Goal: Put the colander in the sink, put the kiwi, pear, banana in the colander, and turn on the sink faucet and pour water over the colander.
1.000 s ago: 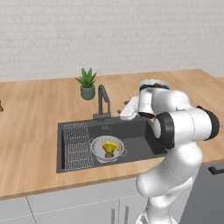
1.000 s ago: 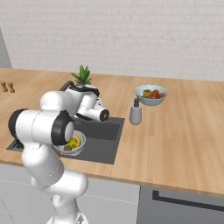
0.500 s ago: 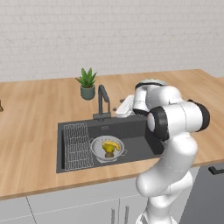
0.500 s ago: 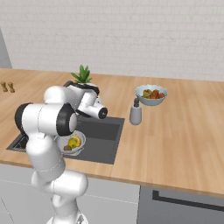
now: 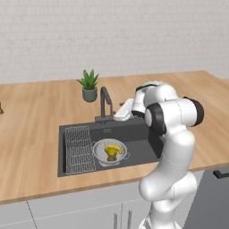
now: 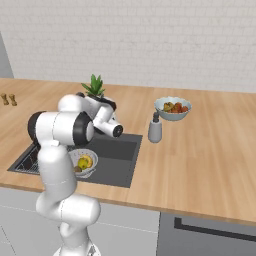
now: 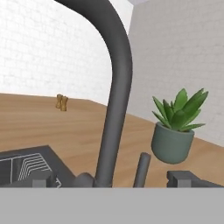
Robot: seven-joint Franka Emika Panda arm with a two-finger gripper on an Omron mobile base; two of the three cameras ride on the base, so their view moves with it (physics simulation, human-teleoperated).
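**Gripper at the faucet, lever not yet touched**

The gripper (image 7: pixel 111 179) stands released, jaws wide, nothing between them, finger tips (image 7: pixel 180 178) just short of the sink faucet (image 5: pixel 104 103). In the hand view the spout column rises dead ahead, with a thin upright lever (image 7: pixel 142 170) just right of it. The potted plant (image 5: pixel 89 85) sits beyond on the counter.

Judgement: the step is turning the water on. The arm would do well to keep low, centre the lever between the open jaws and push it, not the spout.

The colander (image 5: pixel 109 151) lies in the sink (image 5: pixel 138 134) beside the wire rack (image 5: pixel 79 149), near of the faucet, holding the banana (image 5: pixel 113 148) and pear (image 5: pixel 110 152); the kiwi cannot be made out for sure. No water runs.
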